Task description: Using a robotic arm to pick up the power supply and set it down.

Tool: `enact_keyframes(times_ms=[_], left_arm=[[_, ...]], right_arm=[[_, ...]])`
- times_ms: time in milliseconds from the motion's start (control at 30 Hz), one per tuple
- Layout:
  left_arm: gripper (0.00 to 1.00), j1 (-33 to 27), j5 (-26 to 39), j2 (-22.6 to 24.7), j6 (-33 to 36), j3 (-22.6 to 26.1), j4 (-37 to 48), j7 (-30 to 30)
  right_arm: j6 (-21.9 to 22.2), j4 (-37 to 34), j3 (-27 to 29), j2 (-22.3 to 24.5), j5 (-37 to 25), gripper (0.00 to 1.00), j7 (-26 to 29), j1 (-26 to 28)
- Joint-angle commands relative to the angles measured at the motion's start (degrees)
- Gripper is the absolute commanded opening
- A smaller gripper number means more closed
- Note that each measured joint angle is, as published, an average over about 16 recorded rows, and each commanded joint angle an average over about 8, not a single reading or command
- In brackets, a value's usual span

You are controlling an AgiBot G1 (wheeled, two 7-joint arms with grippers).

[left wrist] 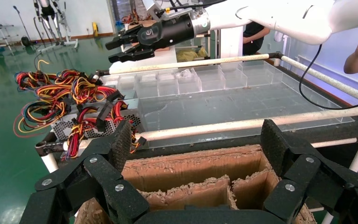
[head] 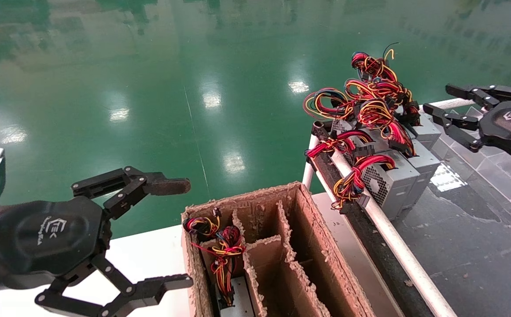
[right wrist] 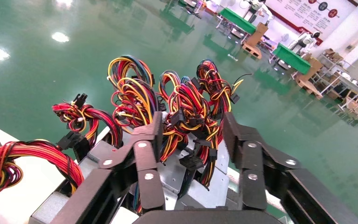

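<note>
Several grey power supplies [head: 391,180] stand in a row at the far end of the dark rack, their red, yellow and black wires [head: 372,97] bunched above them. My right gripper [head: 440,103] hangs open just to the right of that row, level with the wire bundles. In the right wrist view its fingers [right wrist: 151,140] frame the wires [right wrist: 191,112] and grey casings [right wrist: 200,186] without touching them. My left gripper [head: 180,231] is open at the lower left, beside the cardboard box, holding nothing. One power supply [head: 237,299] with wires sits in the box's left compartment.
A brown cardboard box with dividers [head: 308,246] stands on the white table [head: 149,259]. A white tube rail [head: 391,237] borders the dark rack surface [head: 471,246]. Clear plastic trays [left wrist: 200,79] line the rack's far side. Green floor lies beyond.
</note>
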Motion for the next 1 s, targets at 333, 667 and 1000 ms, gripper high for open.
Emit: enact_keyframes(times_ms=[333,667,1000], left_arm=[[1.0,0.0,0.0,0.0,0.0,0.0,0.0,0.0],[1.0,0.0,0.0,0.0,0.0,0.0,0.0,0.0],[1.0,0.0,0.0,0.0,0.0,0.1,0.0,0.0]], right_arm=[[-1.0,0.7,0.2,0.9,2.6,1.0,5.5,0.7],[-6.4,3.4,-1.2,1.2,6.6,1.0,6.9,-0.2],[-12.0,6.2,-2.6,1.5,10.7,1.0,8.3,-1.1]])
